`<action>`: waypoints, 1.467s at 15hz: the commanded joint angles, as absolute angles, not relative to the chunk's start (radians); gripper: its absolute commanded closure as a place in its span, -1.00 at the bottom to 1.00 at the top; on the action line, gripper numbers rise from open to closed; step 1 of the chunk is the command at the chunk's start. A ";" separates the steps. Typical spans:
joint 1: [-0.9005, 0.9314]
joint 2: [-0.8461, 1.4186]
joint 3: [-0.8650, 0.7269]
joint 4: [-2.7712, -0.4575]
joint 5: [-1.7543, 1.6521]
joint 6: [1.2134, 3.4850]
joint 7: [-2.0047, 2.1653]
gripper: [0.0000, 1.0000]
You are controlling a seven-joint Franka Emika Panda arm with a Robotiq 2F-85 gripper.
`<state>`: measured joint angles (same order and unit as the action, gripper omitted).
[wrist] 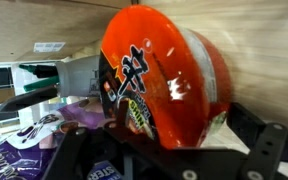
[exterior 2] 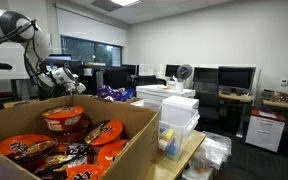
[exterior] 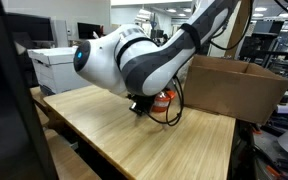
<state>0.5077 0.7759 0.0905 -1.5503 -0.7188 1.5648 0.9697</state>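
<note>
Orange noodle bowl [wrist: 169, 75] sits between end effector [wrist: 174, 148] fingers, spread wide; contact unclear.

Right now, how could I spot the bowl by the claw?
Find the pale wooden table with the big brown cardboard box. Beside that box, right at the open claw, lies a round orange-red noodle bowl with black lettering. Its twins lie inside the box; it doesn't.

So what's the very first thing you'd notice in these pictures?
The bright orange noodle bowl fills the wrist view, sitting between the fingers of the open gripper, down at the wooden table. In an exterior view, a cardboard box in front is packed with more noodle bowls. The big white and grey robot arm bends low over the table.
</note>
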 commanded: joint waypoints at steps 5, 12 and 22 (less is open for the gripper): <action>0.481 0.714 0.104 -1.635 -0.674 1.596 1.012 -0.84; 0.468 0.681 0.105 -1.677 -0.640 1.606 1.029 0.09; 0.462 0.614 0.109 -1.729 -0.607 1.618 1.029 0.28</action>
<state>0.4824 0.6871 0.0908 -1.6513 -0.6356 1.5780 1.0018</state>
